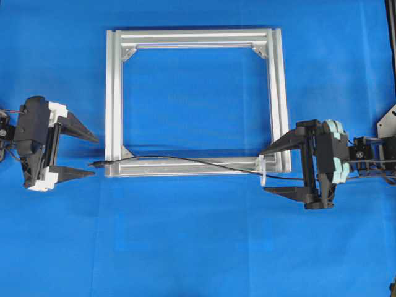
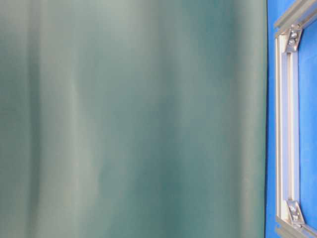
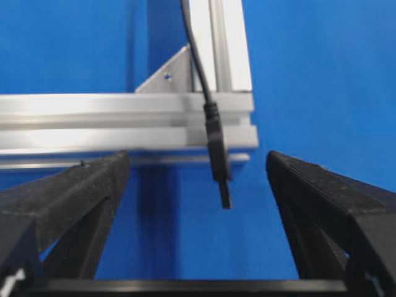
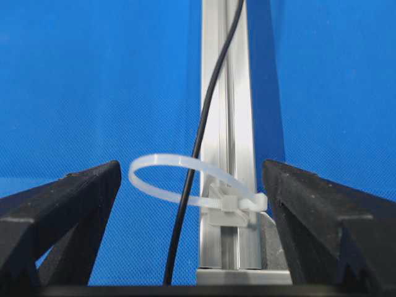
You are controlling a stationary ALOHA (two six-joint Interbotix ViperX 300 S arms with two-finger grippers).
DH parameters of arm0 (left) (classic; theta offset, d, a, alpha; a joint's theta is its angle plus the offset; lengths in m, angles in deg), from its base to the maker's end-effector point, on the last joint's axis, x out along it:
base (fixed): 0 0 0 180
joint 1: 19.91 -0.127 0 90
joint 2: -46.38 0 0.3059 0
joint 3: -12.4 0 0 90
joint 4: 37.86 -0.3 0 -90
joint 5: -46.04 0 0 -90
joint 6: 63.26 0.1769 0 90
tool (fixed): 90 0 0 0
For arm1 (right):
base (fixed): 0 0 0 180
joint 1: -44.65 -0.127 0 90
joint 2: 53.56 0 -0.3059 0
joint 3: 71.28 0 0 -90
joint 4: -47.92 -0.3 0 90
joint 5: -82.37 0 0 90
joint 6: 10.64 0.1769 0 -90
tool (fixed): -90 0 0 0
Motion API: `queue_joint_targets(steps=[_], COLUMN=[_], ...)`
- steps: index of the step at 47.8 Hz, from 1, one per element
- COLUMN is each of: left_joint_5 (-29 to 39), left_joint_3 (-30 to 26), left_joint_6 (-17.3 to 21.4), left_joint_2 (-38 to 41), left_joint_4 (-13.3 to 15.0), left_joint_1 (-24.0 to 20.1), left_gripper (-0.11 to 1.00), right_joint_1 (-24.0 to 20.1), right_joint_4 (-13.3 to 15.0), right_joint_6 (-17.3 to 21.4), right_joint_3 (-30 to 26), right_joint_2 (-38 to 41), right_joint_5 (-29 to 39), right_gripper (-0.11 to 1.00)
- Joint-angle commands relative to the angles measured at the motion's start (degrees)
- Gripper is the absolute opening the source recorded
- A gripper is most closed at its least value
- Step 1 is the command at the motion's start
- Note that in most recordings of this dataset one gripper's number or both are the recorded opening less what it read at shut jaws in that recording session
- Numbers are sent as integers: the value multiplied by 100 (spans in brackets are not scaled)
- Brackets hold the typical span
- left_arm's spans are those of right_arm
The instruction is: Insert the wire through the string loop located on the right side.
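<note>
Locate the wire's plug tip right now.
Overhead view: the plug tip lies on the blue cloth just left of the frame's lower-left corner, right of the open left hand, untouched.

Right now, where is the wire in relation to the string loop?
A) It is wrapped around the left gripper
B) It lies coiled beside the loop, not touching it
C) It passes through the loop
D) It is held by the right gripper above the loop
C: in the right wrist view the wire runs through the string loop, with both grippers open and holding nothing.
</note>
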Motion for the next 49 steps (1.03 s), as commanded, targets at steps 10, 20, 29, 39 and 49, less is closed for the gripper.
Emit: queue_joint_targets(steps=[10,20,29,39,49], left_joint_5=[615,1248,1345,1354,1354], left_joint_3=[-510,-791,-861,-861,-853], left_joint_6=[97,97,97,88,88], left_joint_2=[-721,-1143,-1266,-1266,-1266], left_joint_4=[-9,-9,-9,-9,-9], left_joint_1=[-35,-141,-141,-149,-141], left_gripper=[89,89,89,89,89], right_joint_1=[88,246,299,325,325], right_joint_4=[0,-9,0,0,-9], right_joint_6=[-193,-334,-413,-413,-413], right_joint_3=[-79,-97,-114,-123,-123], right_joint_2=[-870,-1441,-1705,-1696,-1687], right_joint_5=[369,791,1072,1099,1099], right_gripper=[89,89,89,89,89])
